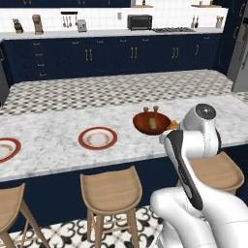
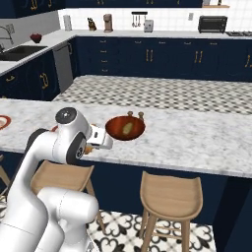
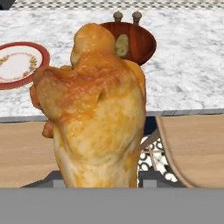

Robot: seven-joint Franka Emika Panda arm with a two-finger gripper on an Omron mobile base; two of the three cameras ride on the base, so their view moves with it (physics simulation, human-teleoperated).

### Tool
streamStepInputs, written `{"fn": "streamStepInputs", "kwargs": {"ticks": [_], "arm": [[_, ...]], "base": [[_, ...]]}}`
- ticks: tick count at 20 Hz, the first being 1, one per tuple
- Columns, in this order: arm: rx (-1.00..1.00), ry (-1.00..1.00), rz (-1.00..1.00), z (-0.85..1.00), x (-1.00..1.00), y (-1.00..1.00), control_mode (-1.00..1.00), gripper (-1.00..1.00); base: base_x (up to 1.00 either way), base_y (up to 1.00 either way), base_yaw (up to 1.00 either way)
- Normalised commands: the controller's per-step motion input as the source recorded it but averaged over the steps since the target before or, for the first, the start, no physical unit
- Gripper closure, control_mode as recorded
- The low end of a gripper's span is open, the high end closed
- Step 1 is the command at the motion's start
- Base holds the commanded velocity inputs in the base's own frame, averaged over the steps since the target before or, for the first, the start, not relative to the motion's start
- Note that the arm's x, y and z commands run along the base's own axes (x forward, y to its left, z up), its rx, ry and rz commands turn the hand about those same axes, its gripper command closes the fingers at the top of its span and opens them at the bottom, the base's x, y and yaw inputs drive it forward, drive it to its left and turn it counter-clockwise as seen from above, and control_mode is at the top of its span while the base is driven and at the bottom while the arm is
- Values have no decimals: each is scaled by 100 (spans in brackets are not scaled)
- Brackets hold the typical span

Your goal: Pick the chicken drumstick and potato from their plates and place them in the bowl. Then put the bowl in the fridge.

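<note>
One of two food items is already in the bowl [image 1: 151, 122]: the potato [image 2: 127, 129] lies inside it, olive-tan against the red-brown wall. The chicken drumstick [image 3: 94, 113] is held by the gripper [image 3: 98, 183], whose fingers show on either side of the meat at the bottom of the hand view; they appear pinched on its lower end, with the thicker end standing up toward the camera. The gripper [image 2: 93, 142] sits at the near edge of the counter [image 1: 58, 140], above the stools, short of the bowl. Step in hand, as I judge it: carry the drumstick over the bowl and let go. To do it well, raise it enough to pass the near rim, centre it over the bowl opening, then lower before releasing so it does not bounce out or knock the potato. Two plates [image 1: 97, 138] [image 1: 6, 148] stand bare to the left. Two small wooden shakers [image 3: 125, 16] stand just behind the bowl; stay short of them.
</note>
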Motion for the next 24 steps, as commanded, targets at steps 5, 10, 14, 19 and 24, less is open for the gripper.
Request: {"fn": "streamStepInputs", "kwargs": {"ticks": [5,10,14,19,24], "arm": [[0,0,0,14,93,-33,-100,100],[0,0,0,3,84,-16,-100,100],[1,1,0,12,100,0,-100,100],[0,19,0,-4,100,0,-100,100],[0,29,0,-5,97,0,-100,100]], "base": [[0,0,0],[0,0,0],[0,0,0],[0,0,0],[0,0,0]]}}
